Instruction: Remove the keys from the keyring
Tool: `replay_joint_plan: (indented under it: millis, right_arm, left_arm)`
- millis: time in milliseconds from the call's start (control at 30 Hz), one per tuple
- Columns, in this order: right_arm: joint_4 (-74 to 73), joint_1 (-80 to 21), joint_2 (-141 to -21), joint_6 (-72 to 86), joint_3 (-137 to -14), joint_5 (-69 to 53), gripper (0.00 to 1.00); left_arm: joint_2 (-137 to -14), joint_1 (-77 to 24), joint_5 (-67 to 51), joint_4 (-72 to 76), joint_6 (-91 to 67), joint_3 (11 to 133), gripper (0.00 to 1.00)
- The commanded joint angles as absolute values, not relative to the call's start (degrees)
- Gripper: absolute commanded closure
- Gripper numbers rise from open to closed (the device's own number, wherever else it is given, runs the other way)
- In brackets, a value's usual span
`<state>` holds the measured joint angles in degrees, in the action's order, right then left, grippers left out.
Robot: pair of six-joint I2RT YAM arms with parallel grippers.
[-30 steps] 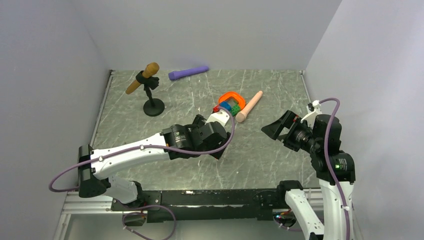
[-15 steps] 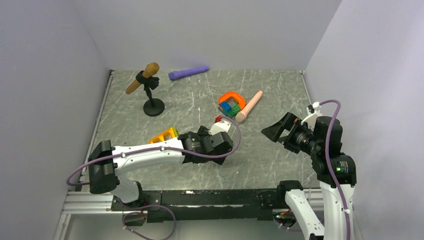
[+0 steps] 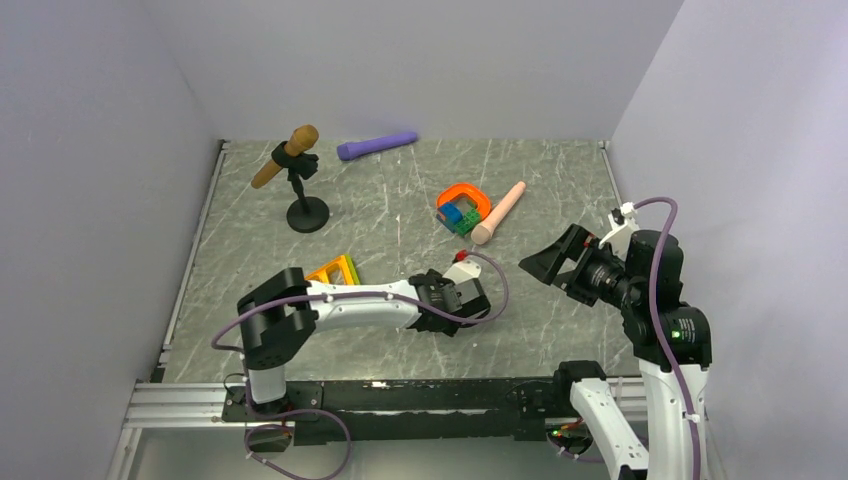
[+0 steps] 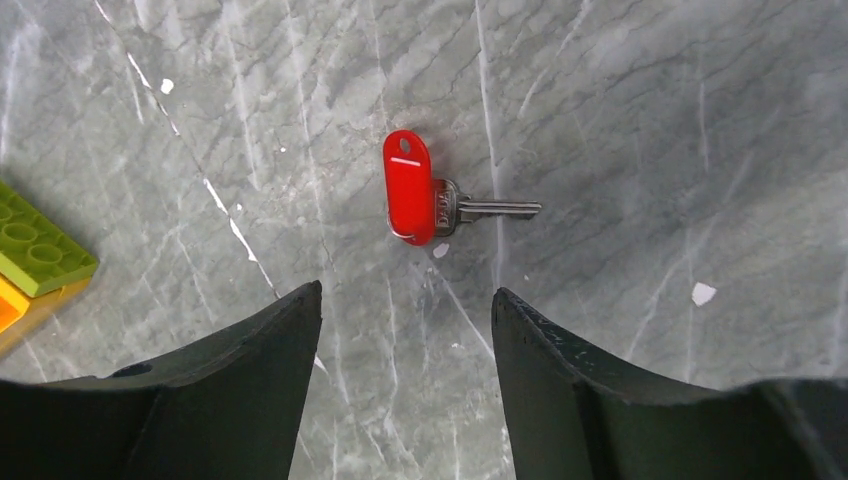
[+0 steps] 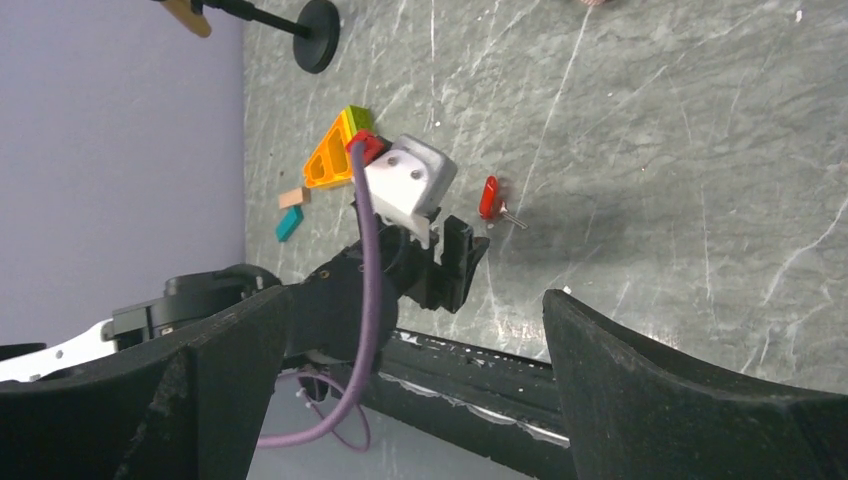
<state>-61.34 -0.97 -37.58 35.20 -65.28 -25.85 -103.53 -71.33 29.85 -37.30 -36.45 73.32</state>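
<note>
Left gripper (image 4: 405, 295) hangs over the marble tabletop (image 4: 650, 120) with its fingers spread and nothing between them. My worry is that the red-tagged key (image 4: 412, 200) lies flat on hard stone, so descending fingers could skid it away, or close on the tag alone and leave the metal blade (image 4: 495, 209) swinging. It rests just ahead of the fingertips, centred on the gap, touching neither. Green brick (image 4: 35, 255) sits off to one side; a wide approach could clip it.

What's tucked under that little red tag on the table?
A silver key pokes out from under the red tag; its head is partly covered, so the join is hidden.
</note>
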Motion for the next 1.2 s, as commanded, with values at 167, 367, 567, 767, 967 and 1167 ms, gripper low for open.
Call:
replay_joint_plan:
  millis: [167,367,567,767,967,1167]
  right_arm:
    - [-64.71,0.26,-39.79,31.48,-69.36,-26.20,0.00]
    - [-66.66,0.35,-41.10,28.94,-71.55,-25.08,0.00]
    - [-66.07,0.35,-42.40,27.46,-72.27,-25.90,0.00]
    - [-65.33,0.34,-42.75,27.18,-72.91,-25.80,0.00]
    - [-64.49,0.33,-43.41,26.98,-72.94,-26.07,0.00]
    - [-63.91,0.34,-43.77,27.07,-72.63,-26.40,0.00]
  left_arm:
    - [-107.97,-69.97,31.27,-32.53,-36.18,77.56,0.36]
    - [-110.78,-68.04,32.38,-33.93,-37.60,79.42,0.44]
    - [-113.88,-67.02,32.61,-35.63,-37.39,81.77,0.46]
    - [-114.82,-65.92,31.91,-35.43,-36.93,82.29,0.52]
    - [-115.69,-65.39,31.41,-36.12,-36.83,82.62,0.70]
    - [-114.53,-65.39,31.42,-36.35,-36.48,82.82,0.96]
